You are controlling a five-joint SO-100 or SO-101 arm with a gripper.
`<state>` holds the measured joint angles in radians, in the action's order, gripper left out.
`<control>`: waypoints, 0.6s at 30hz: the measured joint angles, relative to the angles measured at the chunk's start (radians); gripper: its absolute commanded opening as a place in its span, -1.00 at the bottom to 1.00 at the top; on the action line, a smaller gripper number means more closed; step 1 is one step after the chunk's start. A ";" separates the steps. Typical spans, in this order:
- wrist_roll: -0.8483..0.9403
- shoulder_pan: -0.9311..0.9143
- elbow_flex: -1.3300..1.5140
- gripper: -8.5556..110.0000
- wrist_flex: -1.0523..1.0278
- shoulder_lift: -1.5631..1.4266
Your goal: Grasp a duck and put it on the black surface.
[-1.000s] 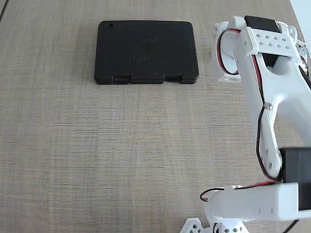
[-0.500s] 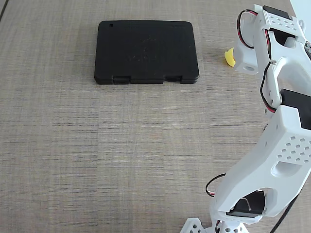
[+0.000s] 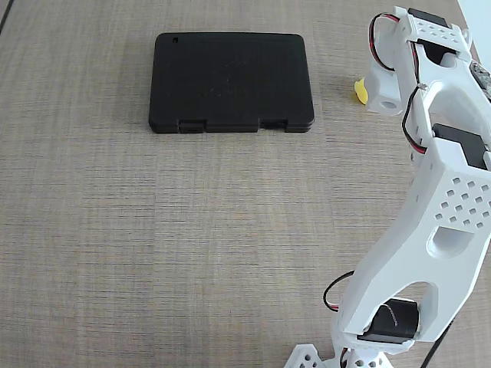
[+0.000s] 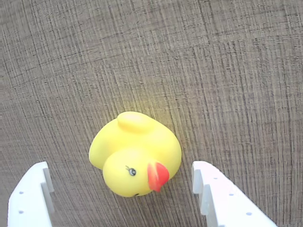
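Duck [image 4: 135, 153] between spread jaws — ungrasped

counted: one duck [image 4: 135, 153], one black slab [image 3: 231, 81], one arm [image 3: 430, 222], two gripper fingers [image 4: 218, 198] seen.

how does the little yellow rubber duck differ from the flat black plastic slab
The small rounded yellow rubber duck has an orange-red beak; the matte black rectangular plastic slab is flat with notches along one long edge. The duck is far smaller than the slab. Both rest on the woven grey-brown table, apart from each other.
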<state>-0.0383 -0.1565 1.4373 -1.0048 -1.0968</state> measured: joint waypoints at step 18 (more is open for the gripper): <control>0.002 0.000 -0.005 -0.79 0.000 0.000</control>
<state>-0.0368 -0.1565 1.4327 -1.0048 -1.0968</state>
